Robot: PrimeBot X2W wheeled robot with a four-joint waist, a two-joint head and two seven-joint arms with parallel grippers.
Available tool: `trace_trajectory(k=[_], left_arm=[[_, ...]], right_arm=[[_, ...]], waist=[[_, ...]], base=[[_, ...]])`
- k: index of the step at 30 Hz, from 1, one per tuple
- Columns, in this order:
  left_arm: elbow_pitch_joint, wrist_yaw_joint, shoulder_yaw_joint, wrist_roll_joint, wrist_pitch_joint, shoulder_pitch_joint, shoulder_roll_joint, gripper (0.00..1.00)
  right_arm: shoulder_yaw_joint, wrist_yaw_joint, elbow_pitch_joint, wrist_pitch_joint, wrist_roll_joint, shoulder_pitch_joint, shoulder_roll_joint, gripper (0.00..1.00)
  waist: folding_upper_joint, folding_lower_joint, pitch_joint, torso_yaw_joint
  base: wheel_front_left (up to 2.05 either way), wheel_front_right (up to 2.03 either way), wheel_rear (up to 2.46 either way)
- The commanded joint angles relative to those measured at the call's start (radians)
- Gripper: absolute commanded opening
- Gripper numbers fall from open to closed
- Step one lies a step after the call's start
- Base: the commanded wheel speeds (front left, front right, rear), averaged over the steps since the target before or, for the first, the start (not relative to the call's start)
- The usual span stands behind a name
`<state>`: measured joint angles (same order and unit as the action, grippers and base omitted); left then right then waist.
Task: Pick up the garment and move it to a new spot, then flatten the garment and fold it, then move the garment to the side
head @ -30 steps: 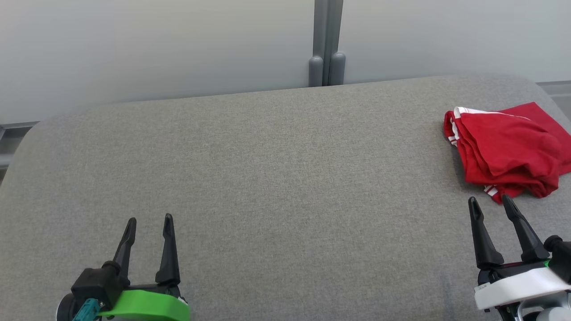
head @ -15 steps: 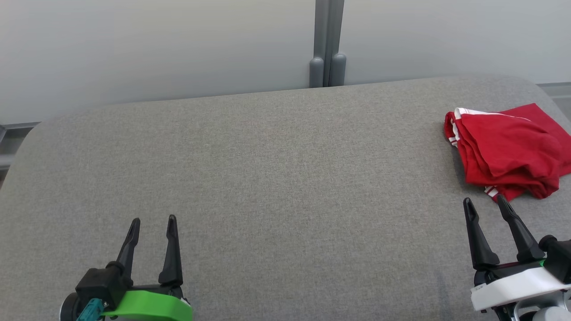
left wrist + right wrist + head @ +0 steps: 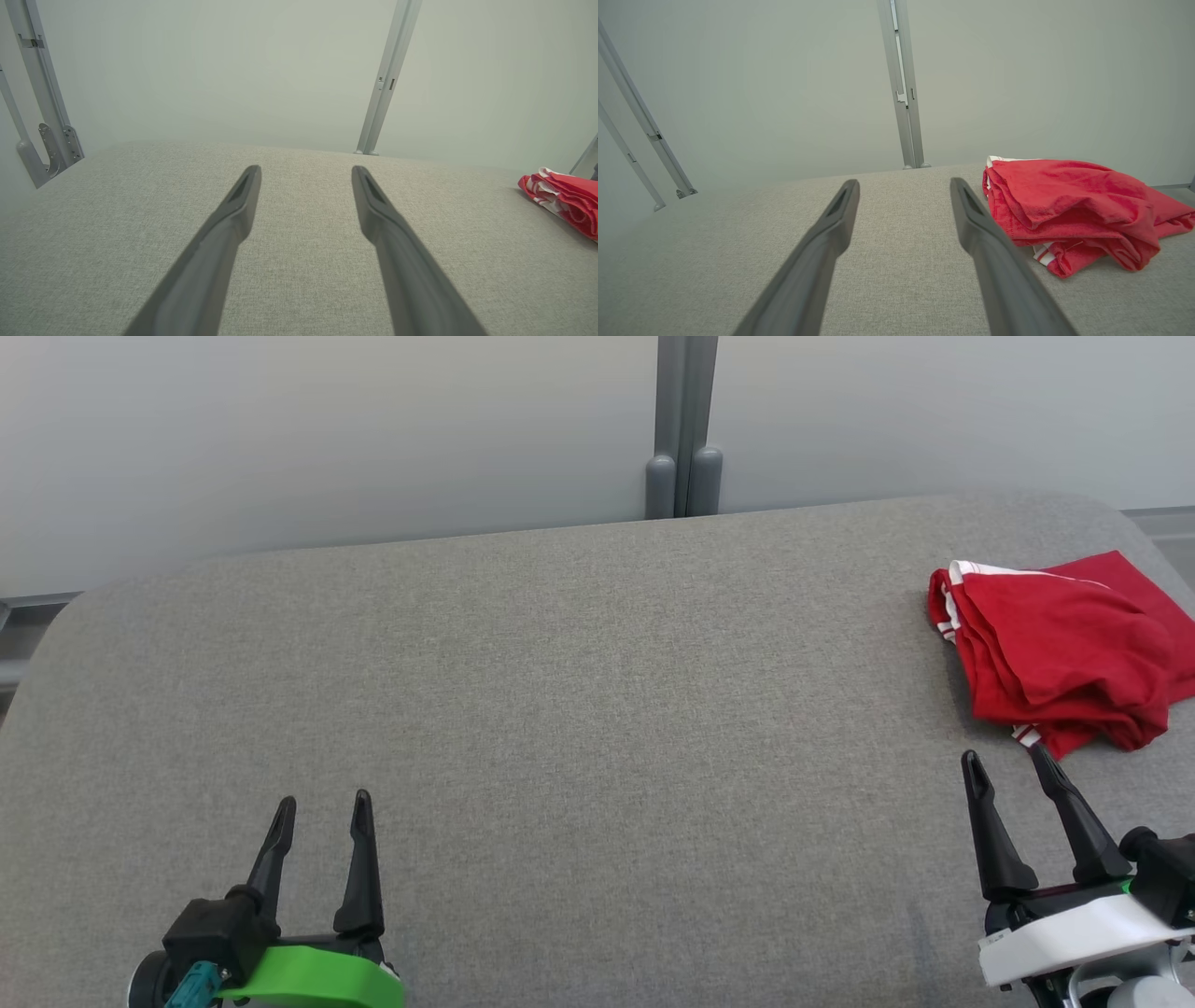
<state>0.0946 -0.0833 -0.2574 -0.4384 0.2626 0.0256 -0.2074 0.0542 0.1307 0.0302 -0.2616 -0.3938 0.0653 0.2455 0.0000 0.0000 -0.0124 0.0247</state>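
I see the red garment (image 3: 1055, 653) with white stripes lying loosely folded at the right end of the grey fabric-covered table (image 3: 597, 663). My right gripper (image 3: 1005, 756) is just beside its near striped corner, fingers spread wide, holding nothing. My left gripper (image 3: 325, 800) is well apart at lower left, also spread and empty.

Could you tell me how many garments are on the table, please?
1: the garment lies loosely folded near the table's right edge, just beyond the right gripper. Another could hide in its folds.
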Motion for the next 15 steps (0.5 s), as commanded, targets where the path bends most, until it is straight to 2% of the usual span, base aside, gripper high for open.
trace_trajectory(k=[1,5,6,11,15], left_arm=[[0.001,0.004,0.004,0.005,0.003,-0.004,0.000,1.00],[0.005,0.009,0.002,0.002,0.003,-0.007,0.001,1.00],[0.005,0.005,-0.001,0.000,0.000,0.000,0.001,0.00],[0.032,0.008,-0.003,-0.018,-0.010,0.004,0.009,0.00],[0.045,0.018,0.012,-0.086,-0.026,-0.011,0.018,0.00]], right_arm=[[0.003,0.000,0.004,-0.004,-0.003,-0.009,0.000,1.00],[0.006,0.000,0.006,-0.004,-0.005,-0.009,-0.001,1.00],[0.005,0.000,0.003,0.000,-0.001,0.000,-0.002,0.00],[0.006,0.000,0.030,0.006,-0.020,0.011,-0.021,0.00],[-0.008,0.000,0.044,0.029,-0.091,-0.004,-0.028,0.00]], waist=[[0.0000,0.0000,-0.001,0.000],[0.0000,0.0000,-0.002,0.000],[0.0000,0.0000,-0.002,0.000],[0.0000,0.0000,-0.001,0.000],[0.0000,0.0000,-0.001,-0.001]], base=[[0.00,0.00,0.00],[0.00,0.00,0.00],[0.00,0.00,0.00],[0.00,0.00,0.00],[0.00,0.00,0.00]])
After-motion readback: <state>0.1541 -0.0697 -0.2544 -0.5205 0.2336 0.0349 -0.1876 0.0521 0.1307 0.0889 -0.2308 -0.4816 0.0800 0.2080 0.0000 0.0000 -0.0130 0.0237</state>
